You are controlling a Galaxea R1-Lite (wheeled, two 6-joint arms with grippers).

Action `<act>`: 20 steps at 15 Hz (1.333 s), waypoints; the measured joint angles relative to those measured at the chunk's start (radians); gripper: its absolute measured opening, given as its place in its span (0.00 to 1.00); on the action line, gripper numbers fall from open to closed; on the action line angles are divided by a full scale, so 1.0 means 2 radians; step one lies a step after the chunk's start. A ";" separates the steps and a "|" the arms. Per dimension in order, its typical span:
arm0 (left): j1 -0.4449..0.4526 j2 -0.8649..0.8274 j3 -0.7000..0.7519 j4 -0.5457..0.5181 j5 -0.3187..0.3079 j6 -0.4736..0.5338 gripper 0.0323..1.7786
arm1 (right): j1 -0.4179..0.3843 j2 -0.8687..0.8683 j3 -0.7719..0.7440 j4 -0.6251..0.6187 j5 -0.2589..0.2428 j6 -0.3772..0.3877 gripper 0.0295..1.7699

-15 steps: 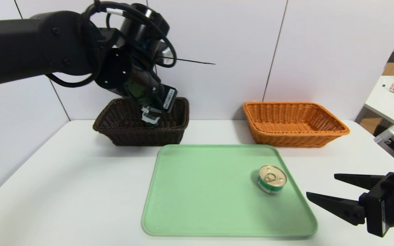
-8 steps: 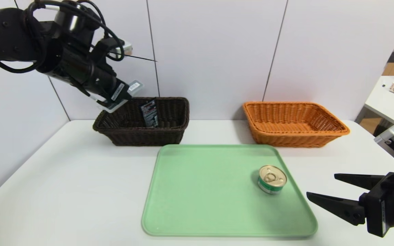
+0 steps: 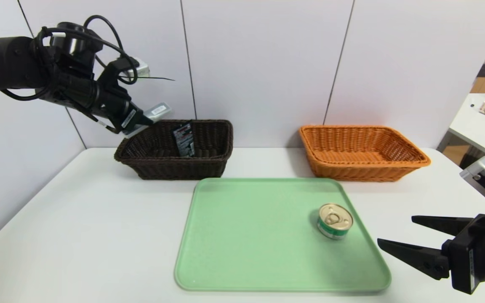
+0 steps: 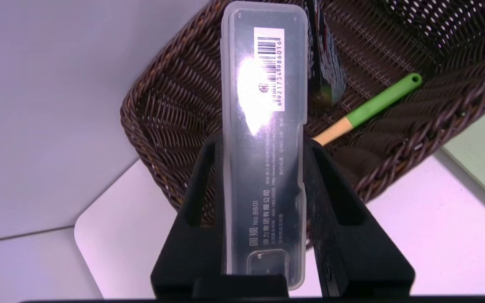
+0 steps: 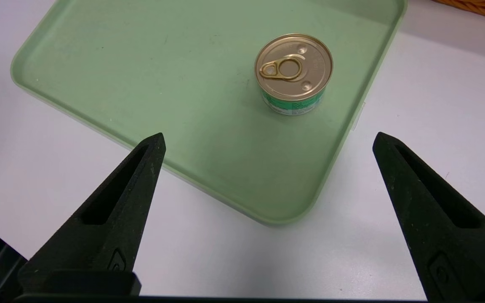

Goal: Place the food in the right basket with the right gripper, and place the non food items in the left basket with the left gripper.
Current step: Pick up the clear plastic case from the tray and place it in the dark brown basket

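Presently the left gripper [image 4: 264, 145] has its jaws closed on a clear plastic case [image 4: 263, 139], one on each long side, and carries it over the near end of the dark basket [image 3: 179, 168]. The step in hand, I judge, is dropping off this non-food item; the next move calls for easing the case down inside the rim, then letting go. Beyond the case, within the basket, lie a green-handled tool [image 4: 383, 100] and a dark packet [image 3: 184, 139] leaning up; its exact footing is hard to make out. That packet and the woven rim could catch the case on its way down. Well apart from this claw, the green tray [image 3: 259, 235] bears one tin can [image 3: 335, 221], the food left to move. The right gripper [image 3: 394, 229] waits beside the tray, spread wide and gripping nothing, with the can just ahead and the orange basket [image 3: 364, 172] farther out.
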 joint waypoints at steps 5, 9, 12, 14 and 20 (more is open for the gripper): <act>0.001 0.039 0.001 -0.067 -0.016 0.001 0.30 | 0.000 0.000 0.000 0.000 -0.001 0.000 0.96; 0.001 0.069 0.001 -0.083 -0.014 -0.001 0.30 | 0.000 0.000 0.001 0.000 -0.001 0.000 0.96; 0.001 0.086 0.000 -0.087 -0.013 -0.004 0.30 | 0.000 0.000 0.002 0.000 -0.001 0.000 0.96; 0.002 0.092 0.000 -0.088 -0.013 -0.006 0.43 | 0.000 0.000 0.001 0.000 -0.001 0.000 0.96; 0.003 0.085 -0.002 -0.088 -0.012 -0.018 0.71 | 0.000 0.001 0.001 0.000 -0.001 0.000 0.96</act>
